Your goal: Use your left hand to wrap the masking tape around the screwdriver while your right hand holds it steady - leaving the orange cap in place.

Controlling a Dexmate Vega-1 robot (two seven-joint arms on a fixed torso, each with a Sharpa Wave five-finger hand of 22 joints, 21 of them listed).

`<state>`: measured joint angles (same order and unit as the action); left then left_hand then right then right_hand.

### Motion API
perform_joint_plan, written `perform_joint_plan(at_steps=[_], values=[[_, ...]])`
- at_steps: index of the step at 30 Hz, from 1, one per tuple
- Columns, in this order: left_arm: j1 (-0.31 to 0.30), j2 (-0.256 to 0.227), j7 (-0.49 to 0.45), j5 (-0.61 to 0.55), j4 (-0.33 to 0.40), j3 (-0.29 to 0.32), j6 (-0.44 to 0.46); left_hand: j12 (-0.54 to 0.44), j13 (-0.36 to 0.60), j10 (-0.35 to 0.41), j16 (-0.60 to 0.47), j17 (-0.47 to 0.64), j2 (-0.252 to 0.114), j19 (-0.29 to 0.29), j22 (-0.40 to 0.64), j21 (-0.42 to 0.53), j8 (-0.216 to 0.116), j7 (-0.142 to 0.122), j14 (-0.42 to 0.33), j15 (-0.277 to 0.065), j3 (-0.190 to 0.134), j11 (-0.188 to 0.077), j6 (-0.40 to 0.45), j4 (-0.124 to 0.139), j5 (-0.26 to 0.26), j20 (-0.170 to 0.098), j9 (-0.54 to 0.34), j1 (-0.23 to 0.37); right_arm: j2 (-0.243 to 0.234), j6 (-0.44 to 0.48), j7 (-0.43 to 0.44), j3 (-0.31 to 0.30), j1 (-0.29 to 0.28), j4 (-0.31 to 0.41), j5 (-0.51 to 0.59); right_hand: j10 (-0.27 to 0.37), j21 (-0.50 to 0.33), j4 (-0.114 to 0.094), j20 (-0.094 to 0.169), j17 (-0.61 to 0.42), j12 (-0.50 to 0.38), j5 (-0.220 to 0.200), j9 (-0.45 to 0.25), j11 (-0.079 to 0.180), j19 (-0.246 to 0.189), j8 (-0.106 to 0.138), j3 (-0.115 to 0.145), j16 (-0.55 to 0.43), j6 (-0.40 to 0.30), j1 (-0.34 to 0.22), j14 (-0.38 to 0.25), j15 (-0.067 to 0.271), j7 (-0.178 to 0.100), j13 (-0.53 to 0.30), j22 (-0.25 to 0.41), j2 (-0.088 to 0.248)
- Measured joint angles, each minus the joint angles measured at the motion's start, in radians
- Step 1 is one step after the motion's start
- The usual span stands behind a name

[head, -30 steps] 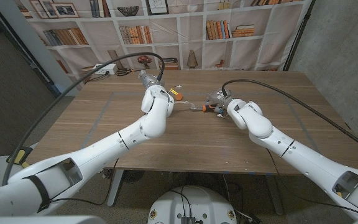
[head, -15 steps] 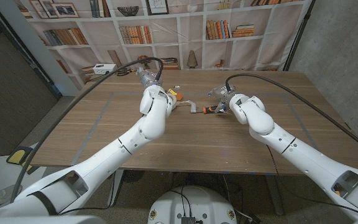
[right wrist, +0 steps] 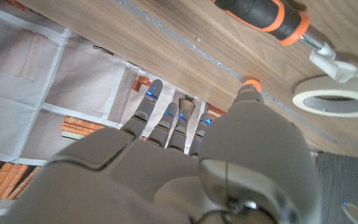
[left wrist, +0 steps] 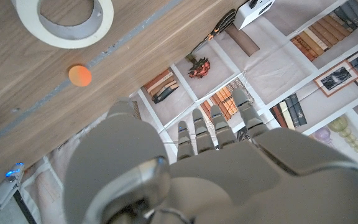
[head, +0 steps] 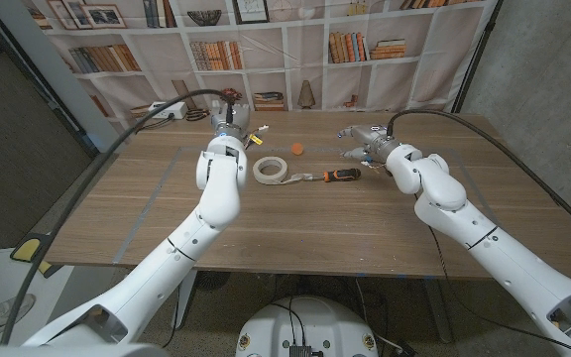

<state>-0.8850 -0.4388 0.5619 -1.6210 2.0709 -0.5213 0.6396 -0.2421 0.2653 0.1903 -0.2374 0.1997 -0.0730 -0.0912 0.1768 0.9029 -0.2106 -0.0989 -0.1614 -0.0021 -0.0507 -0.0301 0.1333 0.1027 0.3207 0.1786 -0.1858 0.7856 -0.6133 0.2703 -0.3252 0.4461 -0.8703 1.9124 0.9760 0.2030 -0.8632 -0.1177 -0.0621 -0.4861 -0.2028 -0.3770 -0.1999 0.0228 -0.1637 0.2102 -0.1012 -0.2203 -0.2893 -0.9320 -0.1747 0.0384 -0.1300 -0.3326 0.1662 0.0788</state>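
Note:
The masking tape roll [head: 271,170] lies flat on the wooden table [head: 266,228], and a strip of tape runs from it to the shaft of the screwdriver [head: 337,176]. The screwdriver lies beside the roll, its black and orange handle [right wrist: 263,15] pointing to the robot's right. A small orange cap [head: 297,150] sits on the table just beyond them. My left hand [head: 232,121] is beyond the roll, holding nothing, fingers straight [left wrist: 213,134]. My right hand [head: 365,142] hovers beyond the handle with its fingers spread and nothing in it. The roll [left wrist: 64,18], cap [left wrist: 79,75] and taped shaft [right wrist: 335,65] also appear in the wrist views.
A white box [head: 170,109] and a dark tool [head: 198,114] lie at the table's far left edge. A bookshelf backdrop [head: 355,45] stands behind the table. Bare wood stretches from the tape toward the near edge.
Both hands have let go of the screwdriver and tape and risen higher above the table. The screwdriver and roll now lie on the table, with the orange cap lying apart.

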Motion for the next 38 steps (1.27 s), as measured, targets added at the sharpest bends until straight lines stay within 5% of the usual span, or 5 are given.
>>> perform_joint_plan(at_steps=[15,20,21,24,38], values=[[-0.155,-0.007,-0.389,0.527,0.067,0.283,-0.208,0.047,-0.036,-0.124,0.045,-0.004,-0.054,-0.078,0.000,-0.089,0.030,-0.033,0.109,0.055,0.032,0.051,-0.078,0.040,-0.088,0.016,0.005,-0.130,0.026,-0.198,0.299,-0.112,-0.075,-0.058,-0.517,-0.097,0.093,-0.021,-0.051,0.084,0.018,0.034,0.005,0.003,0.046,-0.037,-0.036,0.021,0.154,0.116,0.054,-0.003,0.008,0.049,0.000,-0.006],[-0.155,-0.007,-0.395,0.706,0.067,0.283,-0.282,0.047,-0.048,-0.169,0.046,-0.009,-0.071,-0.077,0.000,-0.113,0.041,-0.051,0.153,0.066,0.036,0.042,-0.137,0.044,-0.104,0.016,0.009,-0.174,0.036,-0.198,0.299,-0.124,-0.083,-0.086,-0.517,-0.121,0.110,-0.015,-0.044,0.102,0.018,0.044,0.005,0.000,0.054,-0.037,-0.038,0.024,0.193,0.128,0.074,-0.008,0.003,0.060,0.000,0.005],[-0.155,-0.007,-0.394,0.736,0.067,0.283,-0.293,0.051,-0.051,-0.174,0.050,-0.009,-0.072,-0.077,0.000,-0.118,0.041,-0.056,0.160,0.068,0.038,0.037,-0.151,0.046,-0.104,0.016,0.009,-0.181,0.039,-0.286,0.366,-0.125,-0.084,-0.093,-0.780,-0.125,0.117,-0.017,-0.040,0.107,0.018,0.045,0.005,0.004,0.058,-0.037,-0.042,0.028,0.193,0.143,0.083,-0.012,0.003,0.063,0.000,0.002],[-0.188,-0.061,-0.384,0.811,-0.020,0.429,-0.326,0.054,-0.059,-0.203,0.057,-0.009,-0.072,-0.077,0.002,-0.142,0.041,-0.066,0.200,0.071,0.046,0.037,-0.188,0.054,-0.109,0.016,0.009,-0.221,0.042,-0.315,0.378,-0.126,-0.085,-0.104,-0.877,-0.147,0.145,-0.025,-0.034,0.124,0.018,0.055,0.005,0.003,0.082,-0.030,-0.061,0.034,0.197,0.182,0.118,-0.011,0.000,0.075,0.000,-0.010],[-0.161,-0.145,-0.250,1.333,-0.201,0.475,-0.485,0.054,-0.070,-0.290,0.060,-0.014,-0.074,-0.081,0.003,-0.199,0.041,-0.081,0.292,0.092,0.075,0.038,-0.283,0.063,-0.106,0.020,0.011,-0.308,0.095,-0.367,0.497,-0.144,-0.097,-0.168,-1.192,-0.171,0.338,-0.041,-0.125,0.222,0.010,0.063,0.009,-0.011,0.299,-0.013,-0.104,0.036,0.175,0.392,0.273,-0.094,0.010,0.128,0.000,0.049]])
